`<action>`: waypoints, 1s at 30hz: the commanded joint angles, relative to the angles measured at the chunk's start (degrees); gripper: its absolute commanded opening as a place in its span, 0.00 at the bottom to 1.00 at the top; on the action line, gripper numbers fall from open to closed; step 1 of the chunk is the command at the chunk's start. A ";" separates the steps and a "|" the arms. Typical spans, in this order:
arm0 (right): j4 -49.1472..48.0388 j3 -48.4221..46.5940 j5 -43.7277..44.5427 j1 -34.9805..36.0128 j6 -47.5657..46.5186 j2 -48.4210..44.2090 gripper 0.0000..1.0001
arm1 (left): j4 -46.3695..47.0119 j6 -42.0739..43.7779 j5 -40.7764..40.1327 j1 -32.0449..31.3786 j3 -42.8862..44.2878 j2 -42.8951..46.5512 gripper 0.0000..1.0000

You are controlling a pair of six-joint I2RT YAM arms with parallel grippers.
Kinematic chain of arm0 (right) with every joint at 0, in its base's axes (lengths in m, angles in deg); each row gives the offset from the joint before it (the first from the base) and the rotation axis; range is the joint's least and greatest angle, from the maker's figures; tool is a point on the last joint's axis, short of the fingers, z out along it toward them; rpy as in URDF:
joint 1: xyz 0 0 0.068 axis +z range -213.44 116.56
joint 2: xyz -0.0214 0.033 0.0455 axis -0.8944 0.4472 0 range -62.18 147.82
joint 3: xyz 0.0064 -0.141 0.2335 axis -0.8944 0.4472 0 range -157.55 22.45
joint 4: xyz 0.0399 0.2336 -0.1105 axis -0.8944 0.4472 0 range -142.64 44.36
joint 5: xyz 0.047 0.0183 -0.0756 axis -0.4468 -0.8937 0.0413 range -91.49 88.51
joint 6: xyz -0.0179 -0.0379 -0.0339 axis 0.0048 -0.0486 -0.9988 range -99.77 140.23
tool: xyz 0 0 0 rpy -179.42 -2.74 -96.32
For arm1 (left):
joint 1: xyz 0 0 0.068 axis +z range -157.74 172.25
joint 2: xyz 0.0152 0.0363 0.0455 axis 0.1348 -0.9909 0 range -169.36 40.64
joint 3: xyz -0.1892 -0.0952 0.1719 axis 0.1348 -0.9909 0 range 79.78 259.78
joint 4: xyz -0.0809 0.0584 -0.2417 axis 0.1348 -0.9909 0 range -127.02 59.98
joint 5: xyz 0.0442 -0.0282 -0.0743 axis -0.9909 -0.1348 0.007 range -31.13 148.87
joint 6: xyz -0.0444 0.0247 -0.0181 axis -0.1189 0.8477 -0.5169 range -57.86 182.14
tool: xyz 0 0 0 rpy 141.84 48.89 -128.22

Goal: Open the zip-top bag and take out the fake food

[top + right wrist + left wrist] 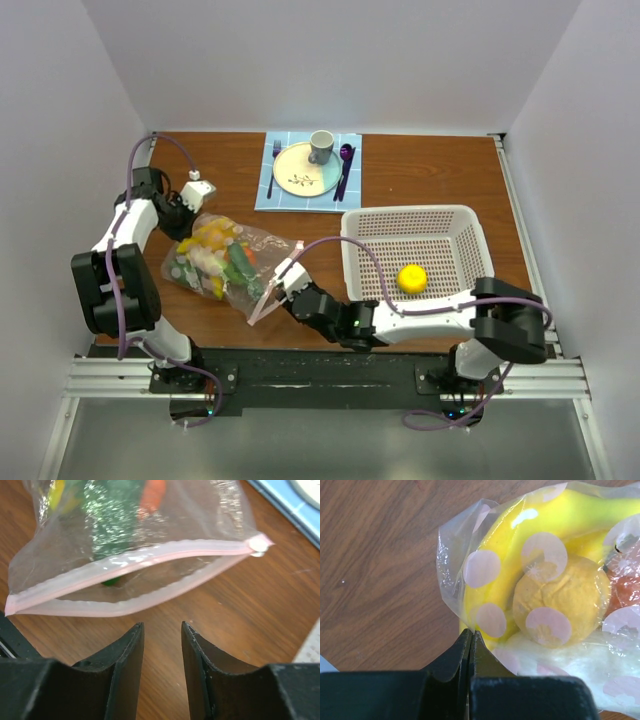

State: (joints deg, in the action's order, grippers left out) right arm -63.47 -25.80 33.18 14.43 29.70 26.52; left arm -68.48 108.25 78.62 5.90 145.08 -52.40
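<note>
Right wrist shows you the zip-top bag [150,565] open-mouthed on the table [250,610], right gripper [162,645] apart and empty facing it, left gripper [471,640] clamped on its far end; lemon [412,278] in basket [400,225], remaining fake food [215,250] inside.

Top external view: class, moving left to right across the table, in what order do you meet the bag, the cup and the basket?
zip-top bag → grey cup → white basket, holding a yellow lemon.
</note>
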 commanded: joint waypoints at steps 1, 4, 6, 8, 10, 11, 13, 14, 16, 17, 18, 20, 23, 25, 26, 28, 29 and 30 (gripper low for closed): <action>-7.18 -4.30 -4.09 -0.17 -1.92 4.70 0.43 | 0.93 0.30 0.38 -0.64 -1.49 1.19 0.00; -9.56 -5.36 -4.88 -0.17 -2.71 7.61 0.49 | 1.36 0.39 0.12 -0.55 -2.19 1.10 0.00; -10.52 -5.98 -5.41 -0.17 -3.14 8.76 0.52 | 1.54 0.39 0.20 -0.64 -2.45 0.93 0.00; -10.96 -7.21 -6.28 -0.17 -3.23 10.60 0.57 | 1.89 0.21 0.29 -0.55 -2.89 0.58 0.00; -11.49 -8.52 -6.81 -0.17 -3.23 11.84 0.61 | 2.07 -0.05 0.47 -0.55 -3.16 0.40 0.00; -11.58 -8.96 -7.51 -0.17 -3.32 12.88 0.69 | 2.24 -0.14 0.55 -0.55 -3.25 0.14 0.00; -11.67 -10.28 -8.30 -0.17 -3.41 13.68 0.78 | 2.25 -0.40 0.73 -0.73 -3.25 -0.13 0.00; -11.84 -10.63 -9.00 -0.17 -3.58 14.21 0.86 | 2.33 -0.49 0.82 -0.99 -3.25 -0.22 0.00; -12.55 -11.78 -9.19 -0.17 -4.11 15.88 0.93 | 2.33 -0.75 0.91 -1.34 -3.33 -0.22 0.00; -12.72 -12.22 -9.10 -0.26 -4.29 16.32 0.98 | 2.25 -0.76 0.91 -1.78 -3.42 -0.30 0.00; -13.51 -13.09 -8.93 -0.34 -4.55 17.63 0.99 | 2.25 -0.84 0.73 -2.05 -3.51 -0.31 0.00; -14.30 -13.97 -9.19 -0.52 -4.90 18.86 0.99 | 2.16 -0.93 0.64 -2.83 -3.86 -0.13 0.00; -15.18 -16.43 -10.94 -1.83 -3.94 22.03 0.99 | 1.72 -1.19 0.73 -3.89 -4.30 0.39 0.00; -15.80 -18.10 -12.78 -2.80 -2.28 24.31 0.99 | 1.11 -1.37 0.82 -4.42 -5.00 0.57 0.00; -15.97 -18.63 -13.57 -3.76 -1.66 25.02 0.99 | 1.02 -1.37 0.91 -5.12 -5.27 0.92 0.00; -16.15 -20.30 -14.72 -4.47 -0.42 26.51 0.99 | 0.32 -1.63 1.26 -6.26 -6.40 1.27 0.00; -16.15 -20.65 -14.99 -5.09 -0.07 27.74 0.98 | 0.14 -1.63 1.52 -6.44 -6.76 1.80 0.00; -16.07 -21.44 -15.34 -5.35 0.54 28.27 0.96 | 0.05 -1.72 1.52 -6.79 -7.20 2.15 0.00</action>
State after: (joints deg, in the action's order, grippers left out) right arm -76.47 -43.48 20.62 11.04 27.32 53.04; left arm -65.90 107.76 78.36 1.01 140.36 -52.27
